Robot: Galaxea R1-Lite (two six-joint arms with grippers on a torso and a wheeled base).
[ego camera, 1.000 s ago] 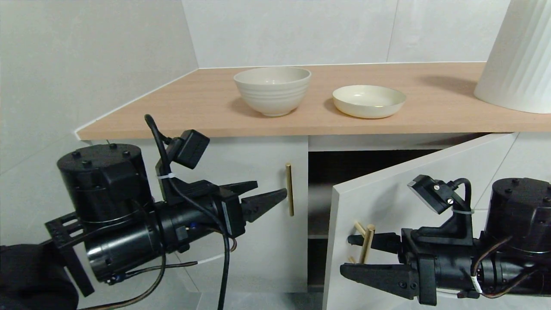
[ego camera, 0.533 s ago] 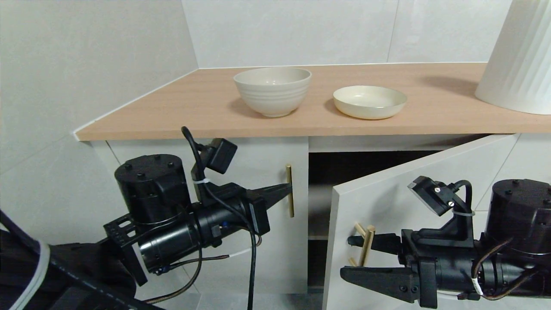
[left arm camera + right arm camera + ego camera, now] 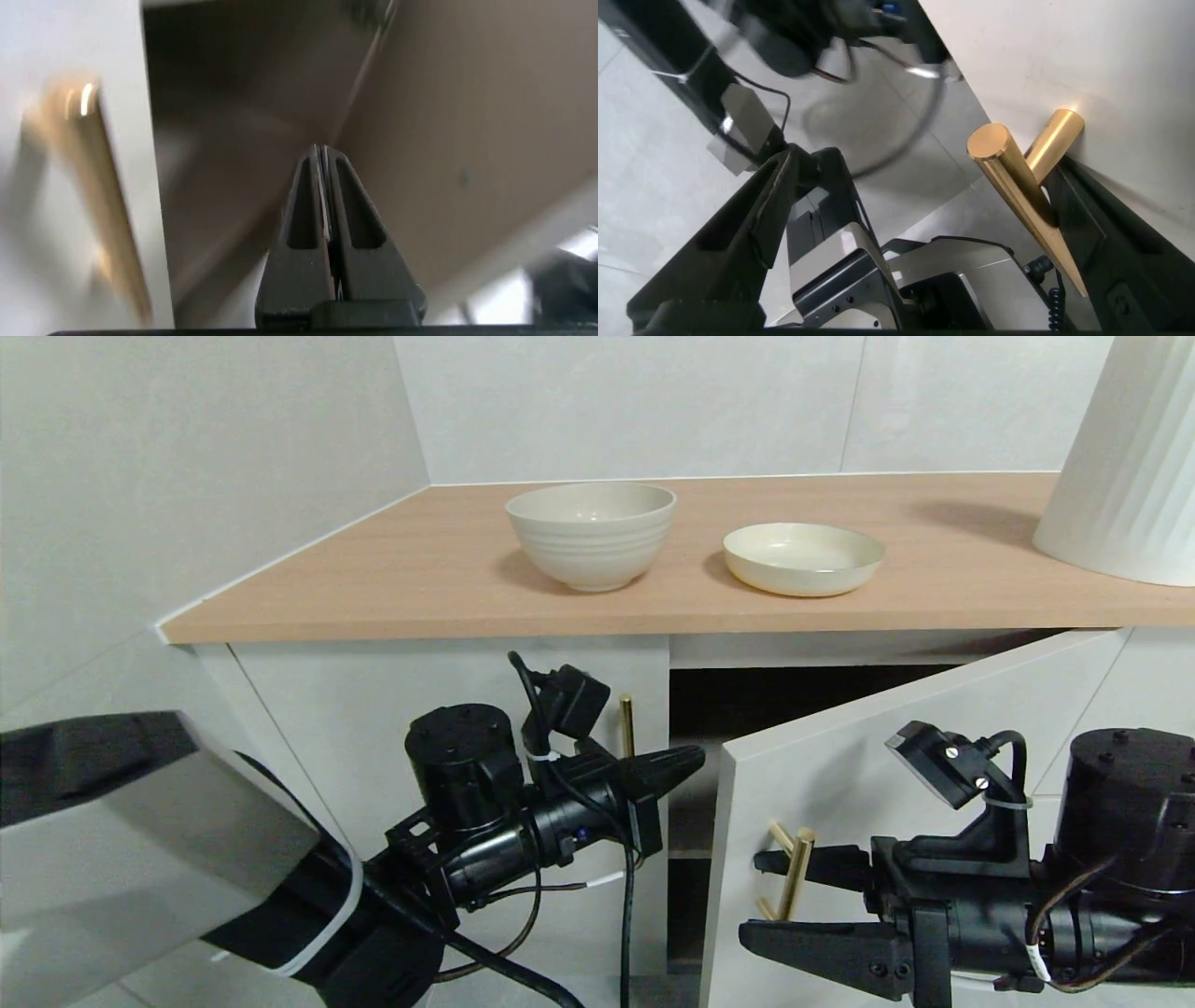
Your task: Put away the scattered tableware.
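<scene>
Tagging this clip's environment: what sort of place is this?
Probably a kitchen, or a mock-up: a wooden countertop over white cabinets, one door ajar, a bowl and shallow dish on top, tiled wall behind.

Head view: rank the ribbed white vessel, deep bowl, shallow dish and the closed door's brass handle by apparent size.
1. ribbed white vessel, largest, though cropped.
2. deep bowl.
3. shallow dish: about as wide as the bowl, far lower.
4. brass handle, slimmest, partly hidden; nearer the camera, so true size unsure.
</scene>
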